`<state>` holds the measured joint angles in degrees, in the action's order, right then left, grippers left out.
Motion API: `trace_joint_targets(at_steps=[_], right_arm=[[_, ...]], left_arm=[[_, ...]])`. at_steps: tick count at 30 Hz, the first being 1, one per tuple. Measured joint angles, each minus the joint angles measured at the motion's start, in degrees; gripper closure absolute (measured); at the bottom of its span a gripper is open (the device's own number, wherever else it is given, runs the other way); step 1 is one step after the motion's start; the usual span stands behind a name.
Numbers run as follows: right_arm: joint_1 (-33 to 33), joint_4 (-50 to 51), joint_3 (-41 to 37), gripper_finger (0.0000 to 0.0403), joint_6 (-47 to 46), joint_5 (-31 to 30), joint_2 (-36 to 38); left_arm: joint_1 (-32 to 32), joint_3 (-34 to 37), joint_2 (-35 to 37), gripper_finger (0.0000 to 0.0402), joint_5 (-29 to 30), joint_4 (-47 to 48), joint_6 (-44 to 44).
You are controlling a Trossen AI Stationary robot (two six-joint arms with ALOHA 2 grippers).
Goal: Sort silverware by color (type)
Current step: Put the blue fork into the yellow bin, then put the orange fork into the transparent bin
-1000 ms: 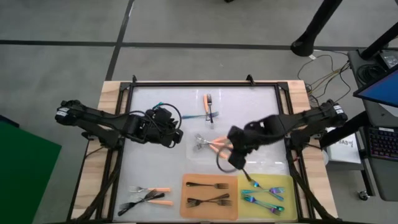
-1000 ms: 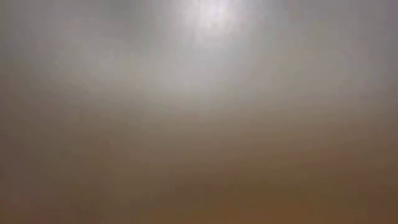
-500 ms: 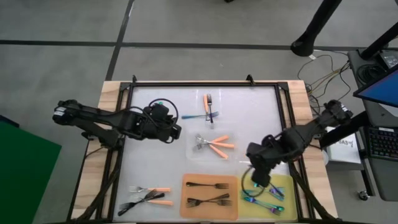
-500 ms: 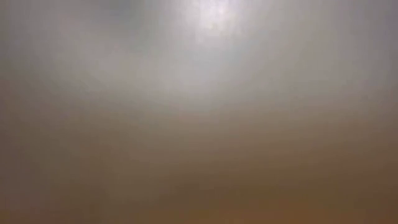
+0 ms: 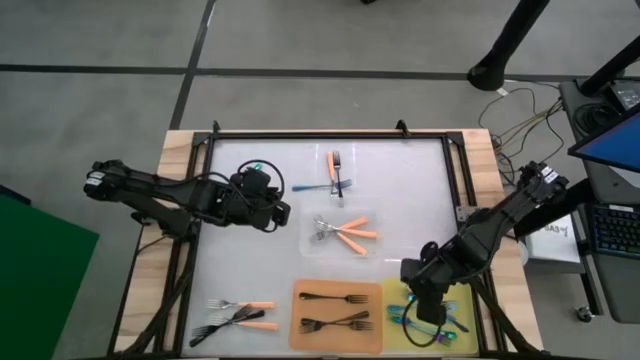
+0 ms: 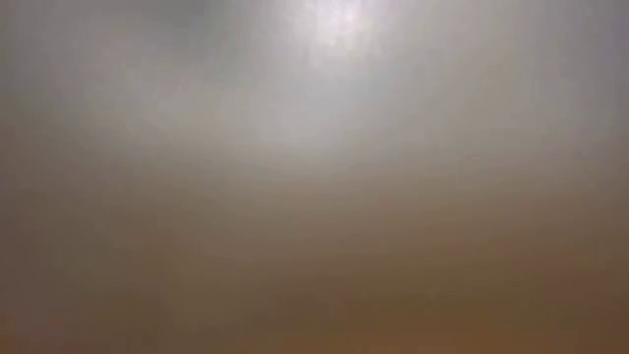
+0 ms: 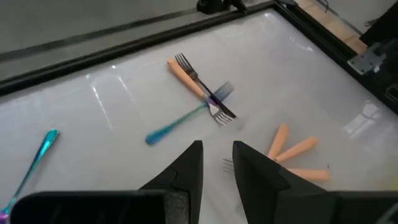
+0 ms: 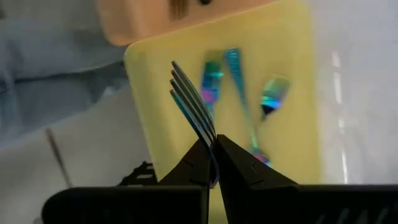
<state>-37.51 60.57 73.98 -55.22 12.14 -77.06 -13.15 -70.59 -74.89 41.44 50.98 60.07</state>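
Note:
My right gripper (image 5: 427, 310) hangs over the yellow mat (image 5: 462, 295) at the near right, shut on an iridescent fork (image 8: 189, 93). Other iridescent forks (image 8: 233, 81) lie on that mat. Black forks (image 5: 335, 310) lie on the orange mat (image 5: 300, 335). My left gripper (image 7: 217, 146) stands open above the table's left middle, holding nothing. Ahead of it an orange-handled fork (image 7: 185, 76) and an iridescent fork (image 7: 180, 121) lie crossed, and another iridescent fork (image 7: 38, 154) lies apart. Three orange-handled forks (image 5: 345, 233) lie at mid-table. My right gripper pinches the iridescent fork between its two fingers just behind the tines, at the neck (image 8: 210, 135). The tines (image 8: 183, 84) stick out beyond the fingertips, clear of the yellow mat. The fingers hide the handle. The gripper points steeply down.
Orange-handled forks and a black fork (image 5: 235, 315) lie near the table's near left corner. A black frame (image 5: 330, 135) runs round the white tabletop. The low view shows only a blur.
My right gripper has carried the iridescent fork from the table's middle toward the near right, ending over the yellow mat, and has turned on the way. It has stayed shut on the fork.

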Motion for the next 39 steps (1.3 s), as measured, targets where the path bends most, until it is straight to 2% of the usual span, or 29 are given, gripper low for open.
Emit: trace_joint_targets(at_steps=[3,13,17,21,27,30,39], right_arm=[[-0.01,-6.25,-2.95,0.0394,0.93,2.23,0.34],[0.01,-19.43,-12.59,0.0394,2.69,3.32,0.48],[0.01,-20.12,-16.94,0.0394,0.32,3.78,0.33],[0.01,-22.57,-21.02,0.0394,-4.62,6.72,0.03],[0.01,-23.19,-22.96,0.0393,-7.85,6.60,0.03],[0.01,-23.25,-23.00,0.0382,-7.87,6.34,0.03],[0.01,-23.24,-22.62,0.0309,-6.81,6.34,0.05]], left_arm=[[-0.11,0.00,0.08,0.0331,-0.61,-0.36,-0.01],[-0.35,0.00,0.41,0.0331,-4.95,-0.41,-0.73],[-0.35,0.00,0.43,0.0331,-5.32,-0.39,-0.84],[-0.38,0.00,0.43,0.0331,-6.26,-0.37,-0.89],[-0.42,0.00,0.43,0.0331,-7.03,-0.35,-2.94],[-0.42,0.00,0.43,0.0331,-12.05,-0.30,-4.28],[-3.74,0.00,0.28,0.0331,-40.53,4.36,-5.03]])
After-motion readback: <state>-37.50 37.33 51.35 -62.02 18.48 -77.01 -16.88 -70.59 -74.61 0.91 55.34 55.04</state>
